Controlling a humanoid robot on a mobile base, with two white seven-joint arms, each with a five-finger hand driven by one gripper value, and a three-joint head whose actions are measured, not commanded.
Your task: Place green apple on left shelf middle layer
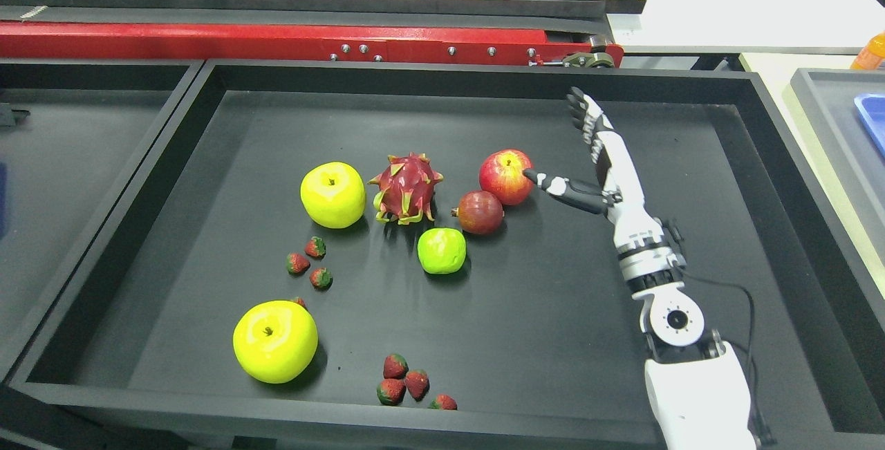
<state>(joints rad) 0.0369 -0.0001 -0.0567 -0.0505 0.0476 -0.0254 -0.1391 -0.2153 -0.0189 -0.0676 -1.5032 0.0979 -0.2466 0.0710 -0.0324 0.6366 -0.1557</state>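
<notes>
A small green apple (442,250) lies near the middle of the black tray (691,83). Two larger yellow-green apples rest to its left, one at the upper left (332,194) and one at the front left (275,341). My right hand (579,149) reaches in from the lower right, fingers spread and holding nothing. Its thumb (550,181) touches or nearly touches the red apple (506,176), up and right of the green apple. No shelf is in view. My left arm does not show.
A dragon fruit (406,187) and a pomegranate (480,212) lie beside the red apple. Strawberries sit in clusters at the left (308,263) and front (405,383). A red conveyor frame (276,41) runs behind the tray. Another tray (83,160) adjoins on the left.
</notes>
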